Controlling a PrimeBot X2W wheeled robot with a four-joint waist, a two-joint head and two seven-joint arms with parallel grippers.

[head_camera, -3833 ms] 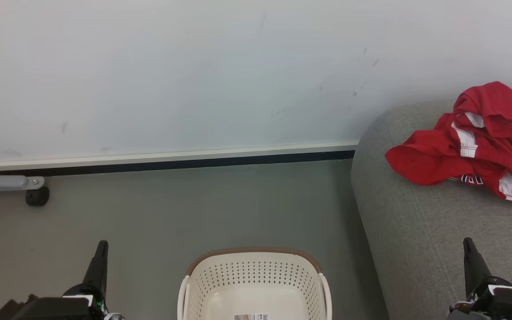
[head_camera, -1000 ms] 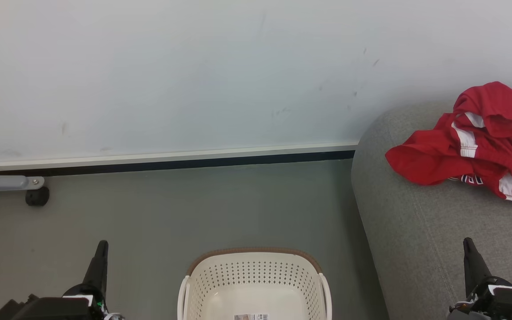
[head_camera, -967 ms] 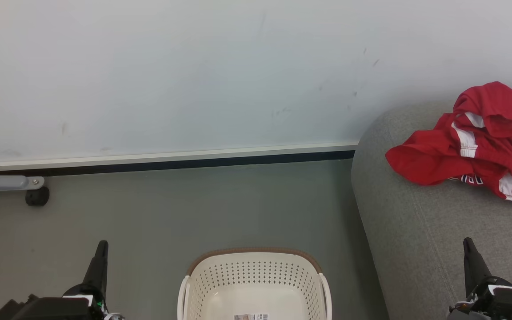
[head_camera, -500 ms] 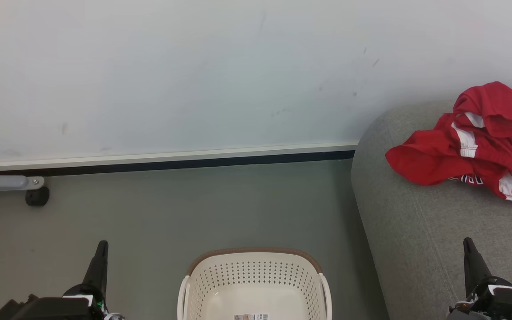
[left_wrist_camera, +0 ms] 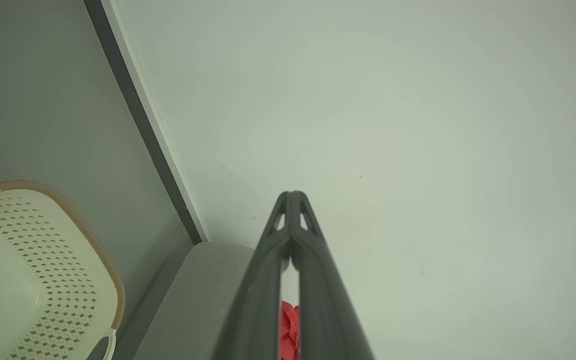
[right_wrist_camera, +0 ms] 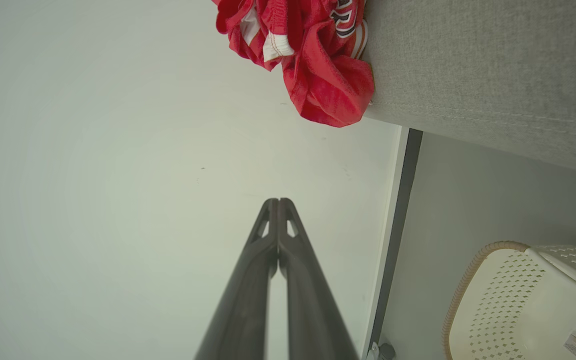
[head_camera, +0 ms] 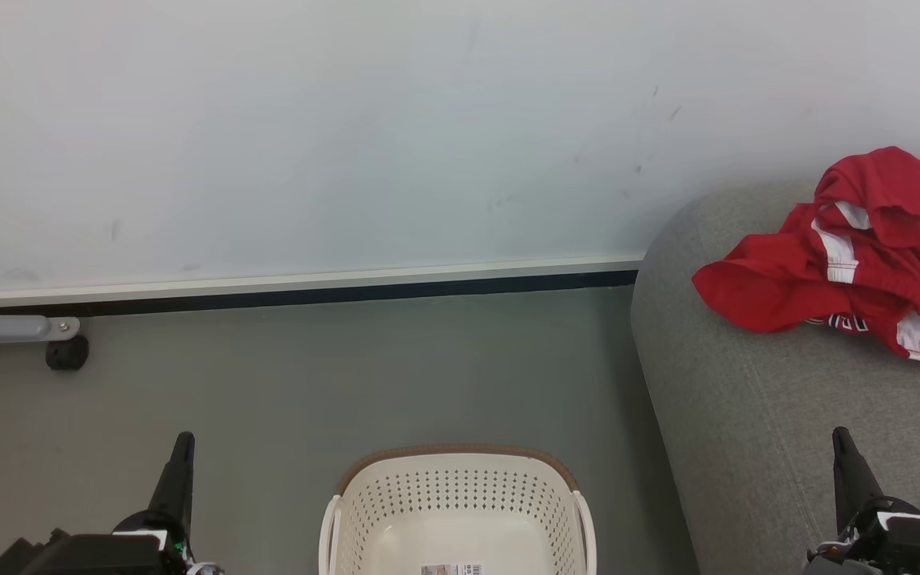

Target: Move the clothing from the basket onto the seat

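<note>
Jaws pressed together, empty, on left gripper (head_camera: pixel 181 444) and right gripper (head_camera: pixel 842 439), low, either side of cream-white perforated plastic basket (head_camera: pixel 457 451) with brown rim. Basket floor bare except barcode label (head_camera: pixel 452 569). Bright red white-banded sports clothing (head_camera: pixel 851 263) heaped on light grey fabric sofa seat (head_camera: pixel 747 415), well apart from basket. Transfer not complete; clothing still on sofa.

Left gripper (head_camera: pixel 183 438) and right gripper (head_camera: pixel 839 432) low at either side, fingers (left_wrist_camera: pixel 265 285) pressed together.

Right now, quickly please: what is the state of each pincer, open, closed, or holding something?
Left pincer: closed, holding nothing.
Right pincer: closed, holding nothing.
</note>
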